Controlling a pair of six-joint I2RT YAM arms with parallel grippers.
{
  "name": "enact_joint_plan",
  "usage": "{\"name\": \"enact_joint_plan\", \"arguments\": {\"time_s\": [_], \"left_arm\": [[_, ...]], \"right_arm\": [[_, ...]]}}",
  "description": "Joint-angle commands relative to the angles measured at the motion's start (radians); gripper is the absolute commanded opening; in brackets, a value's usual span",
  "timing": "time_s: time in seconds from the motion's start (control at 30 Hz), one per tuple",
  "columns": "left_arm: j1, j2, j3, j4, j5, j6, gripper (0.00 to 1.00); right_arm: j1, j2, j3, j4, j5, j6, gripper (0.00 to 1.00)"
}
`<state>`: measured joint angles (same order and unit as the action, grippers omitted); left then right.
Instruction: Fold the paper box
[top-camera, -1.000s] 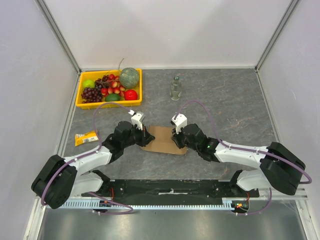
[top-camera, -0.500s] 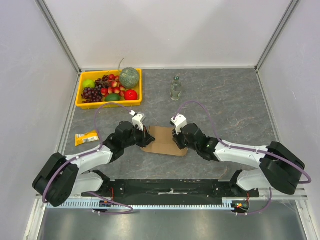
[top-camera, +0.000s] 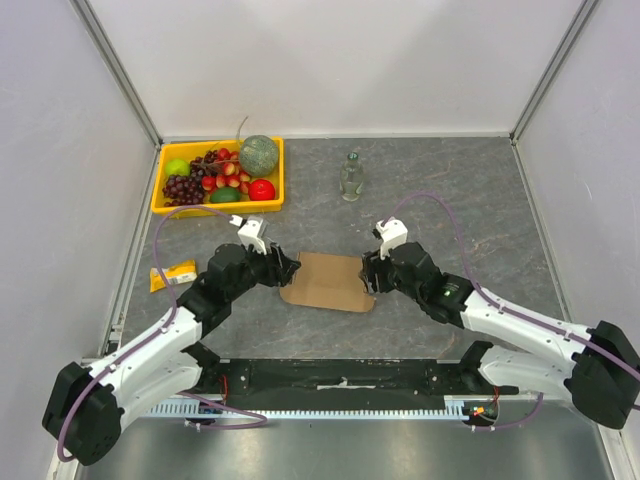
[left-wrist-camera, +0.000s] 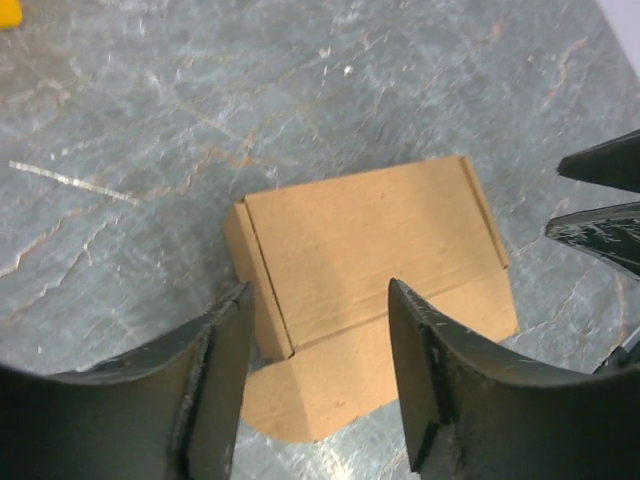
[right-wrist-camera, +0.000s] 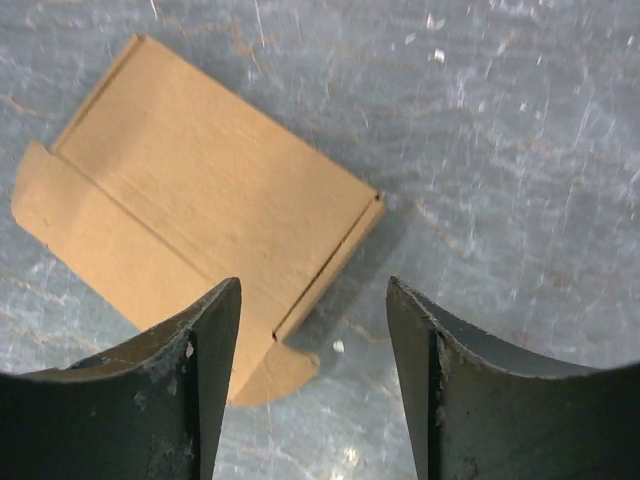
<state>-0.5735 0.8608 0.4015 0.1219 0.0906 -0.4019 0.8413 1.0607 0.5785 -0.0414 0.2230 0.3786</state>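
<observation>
The grey stone-patterned table (top-camera: 450, 200) carries everything. Both arms have drawn back outward since a second ago. The left gripper (left-wrist-camera: 318, 300), then pressed together at the box's left edge, now hangs by that end with its jaws spread and nothing between them. The right gripper (right-wrist-camera: 312, 290) likewise stands spread at the right end. At far left, the yellow tray (top-camera: 163, 208) holds a melon (top-camera: 258, 154), dark grapes (top-camera: 181, 187), a green apple (top-camera: 177, 167), strawberries (top-camera: 226, 180) and a red fruit (top-camera: 262, 189). The paper box (top-camera: 325, 282) lies with its lid down but its front flap still sticking out at near centre, unmoved. A clear bottle (top-camera: 350, 177) stands far centre, and a yellow packet (top-camera: 172, 275) lies at left.
</observation>
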Motion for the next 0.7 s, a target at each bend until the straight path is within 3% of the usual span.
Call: {"name": "enact_joint_plan", "arguments": {"time_s": [0.0,0.13,0.23,0.37,0.43,0.5,0.67], "left_arm": [[0.004,-0.011,-0.015,-0.097,-0.008,0.0,0.65],[0.004,-0.012,-0.035,-0.097,-0.024,-0.032,0.66],[0.004,-0.038,-0.036,-0.116,-0.15,-0.073,0.63],[0.014,-0.046,-0.003,-0.195,-0.348,-0.092,0.37],[0.05,0.002,0.008,-0.16,-0.327,-0.074,0.18],[0.084,0.071,0.026,-0.133,-0.264,-0.058,0.05],[0.118,0.28,0.065,-0.01,-0.099,-0.015,0.02]], "right_arm": [[0.001,-0.057,0.005,-0.14,-0.037,0.127,0.7],[0.002,-0.07,-0.026,-0.166,-0.008,0.244,0.7],[0.002,-0.1,-0.055,-0.182,0.137,0.353,0.63],[-0.004,-0.076,-0.046,-0.221,0.277,0.414,0.41],[-0.019,0.005,-0.02,-0.219,0.26,0.404,0.33],[-0.036,0.072,0.004,-0.198,0.219,0.379,0.29],[-0.076,0.125,-0.006,-0.071,0.098,0.347,0.1]]}}
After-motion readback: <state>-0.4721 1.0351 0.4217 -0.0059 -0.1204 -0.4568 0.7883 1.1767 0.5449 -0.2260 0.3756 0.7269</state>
